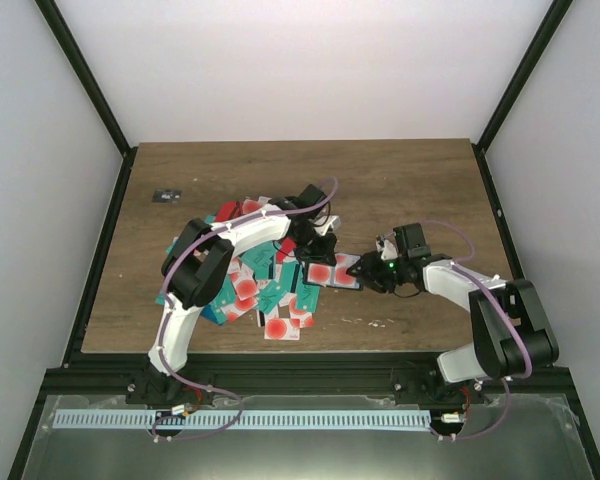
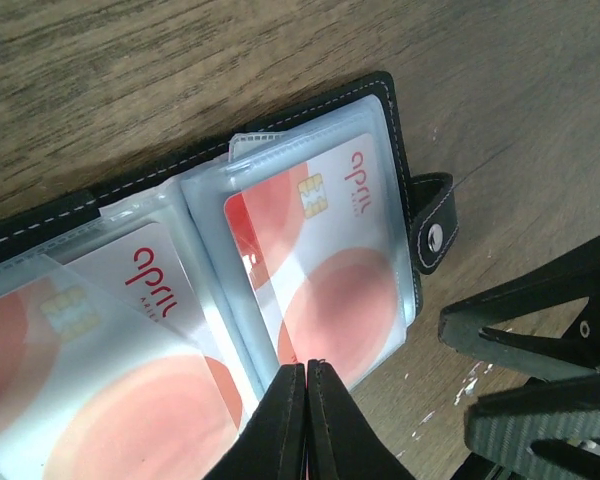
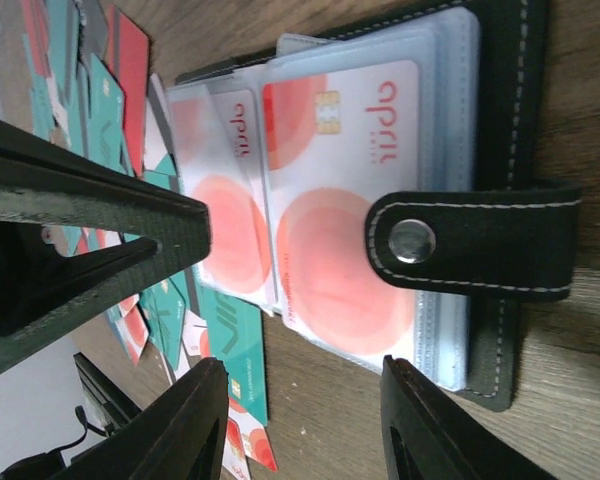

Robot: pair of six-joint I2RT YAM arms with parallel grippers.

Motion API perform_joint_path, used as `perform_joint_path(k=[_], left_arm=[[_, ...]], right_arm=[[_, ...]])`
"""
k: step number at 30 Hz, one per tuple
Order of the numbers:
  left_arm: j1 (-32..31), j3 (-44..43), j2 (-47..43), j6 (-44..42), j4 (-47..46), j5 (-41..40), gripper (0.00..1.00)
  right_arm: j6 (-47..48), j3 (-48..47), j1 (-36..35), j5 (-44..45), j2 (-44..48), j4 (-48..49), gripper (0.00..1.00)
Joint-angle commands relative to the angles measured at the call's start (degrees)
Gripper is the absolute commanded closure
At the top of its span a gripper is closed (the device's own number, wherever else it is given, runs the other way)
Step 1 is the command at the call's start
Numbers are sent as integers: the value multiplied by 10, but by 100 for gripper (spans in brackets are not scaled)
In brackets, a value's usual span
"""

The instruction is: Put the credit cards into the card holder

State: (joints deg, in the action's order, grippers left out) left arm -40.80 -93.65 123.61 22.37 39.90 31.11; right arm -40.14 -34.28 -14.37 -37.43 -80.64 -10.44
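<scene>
The black card holder (image 1: 332, 272) lies open on the table, right of the pile of credit cards (image 1: 250, 292). In the left wrist view its clear sleeves (image 2: 310, 250) hold white cards with red circles, and the snap tab (image 2: 435, 232) sticks out to the right. My left gripper (image 2: 307, 366) is shut, its tips pressed on the lower edge of the right sleeve; no card shows between them. My right gripper (image 3: 305, 372) is open and empty, just off the holder's (image 3: 380, 200) near edge below the tab (image 3: 470, 242). Teal cards (image 3: 230, 340) lie beside it.
A tiny dark grey object (image 1: 166, 195) lies at the far left of the wooden table (image 1: 410, 180). The left gripper's fingers (image 3: 80, 230) cross the left of the right wrist view. The right gripper's fingers (image 2: 540, 370) show low right in the left wrist view.
</scene>
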Motion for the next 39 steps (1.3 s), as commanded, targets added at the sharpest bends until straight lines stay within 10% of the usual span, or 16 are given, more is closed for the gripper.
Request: perform_joint_path(k=[1,39], left_arm=[[0,-13,20,-7,0,5,96],[-3,-72,46,-33,68,-36,96]], right_arm=[[6,-19,6,14,-19,-12,56],[41,-47,6,42,-32,-45,56]])
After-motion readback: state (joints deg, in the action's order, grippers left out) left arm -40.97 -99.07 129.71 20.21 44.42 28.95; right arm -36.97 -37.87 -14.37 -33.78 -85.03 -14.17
